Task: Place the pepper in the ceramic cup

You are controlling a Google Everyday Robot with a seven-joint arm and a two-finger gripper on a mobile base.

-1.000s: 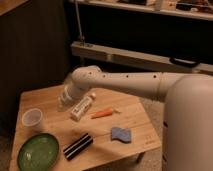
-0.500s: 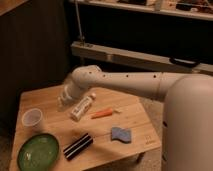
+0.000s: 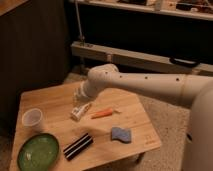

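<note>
Currently gripper (image 3: 80, 96) closed over white btl (image 3: 81, 111), pepper (image 3: 102, 113) beside, cup (image 3: 32, 119) well apart

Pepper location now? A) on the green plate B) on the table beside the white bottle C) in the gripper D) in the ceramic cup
B: the pepper lies on the table beside the white bottle, apart from the ceramic cup; the gripper is high above the table.

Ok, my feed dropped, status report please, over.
Gripper shut, high up, mid-table. Pepper loose on table, beside bottle. Ceramic cup upright near green plate. Bottle lies between pepper and cup.
</note>
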